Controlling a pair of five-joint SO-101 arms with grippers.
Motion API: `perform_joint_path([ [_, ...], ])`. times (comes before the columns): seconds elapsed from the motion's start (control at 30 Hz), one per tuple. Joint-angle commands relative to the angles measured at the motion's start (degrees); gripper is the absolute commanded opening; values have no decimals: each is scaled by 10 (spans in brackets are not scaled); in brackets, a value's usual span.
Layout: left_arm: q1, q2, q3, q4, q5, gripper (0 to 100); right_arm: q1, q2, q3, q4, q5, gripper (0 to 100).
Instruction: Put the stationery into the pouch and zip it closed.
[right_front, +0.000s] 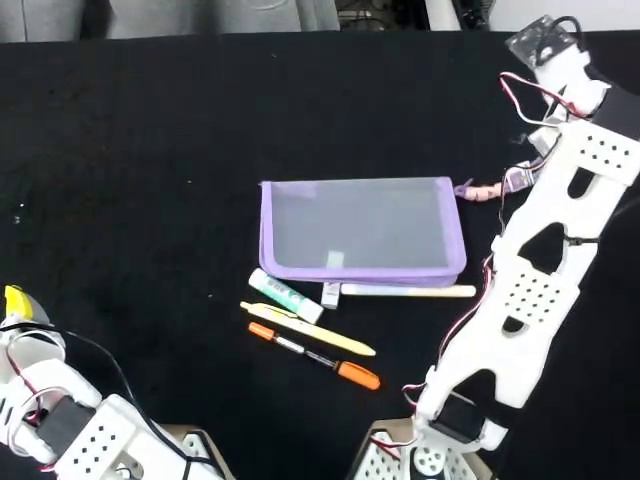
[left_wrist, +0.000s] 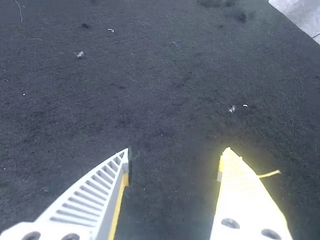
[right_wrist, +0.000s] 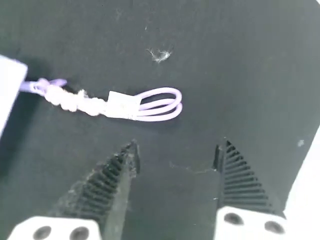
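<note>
Start at the lower left of the high view: your left arm (right_front: 60, 420) sits low over the bare black table (right_front: 150, 150), well apart from everything. Its wrist view shows the left gripper (left_wrist: 176, 152) spread wide with nothing between the fingers, which reads as a parked, ready pose rather than a reach. Moving right, the stationery (right_front: 300, 325) lies in a loose cluster just below the pouch (right_front: 360, 225). A white-and-green tube (right_front: 285, 295), a yellow pen (right_front: 335, 339) and an orange-capped pen (right_front: 315, 357) lie slanted side by side, and a pale pen (right_front: 405, 291) runs along the pouch's lower edge, touching it or nearly so. None of it is inside, so I judge the loading not yet begun. The lilac-trimmed pouch lies flat at the centre of the frame; you cannot tell from here whether its zip is open. At its upper right corner the zipper pull (right_front: 480, 192) trails rightward onto the cloth. Your right arm (right_front: 540, 280) stretches up the right side of the frame to that corner. In its wrist view the right gripper (right_wrist: 178, 147) hovers parted and empty, with the pull's looped cord (right_wrist: 160, 105) just ahead of the fingertips, not touching. That placement suggests you are lined up to pinch the cord and work the zip; the cord lies flat, so you likely need to come down close.
</note>
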Motion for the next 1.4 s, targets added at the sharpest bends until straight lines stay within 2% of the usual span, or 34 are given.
perform_joint_path([
  [0.0, 6, -6, 13, 3, 4, 288, -10, -47, 39, 18, 90, 250],
  [0.4, 9, -6, 13, 3, 4, 288, -16, -166, 451, 15, 381, 248],
  [0.57, 9, -6, 13, 4, 4, 288, -13, -185, 538, -5, 471, 248],
  [0.9, 5, -6, 13, 5, 4, 288, -37, -168, 610, -205, 484, 247],
  [1.37, 7, -6, 13, 5, 4, 288, -64, -43, 547, -308, 484, 226],
])
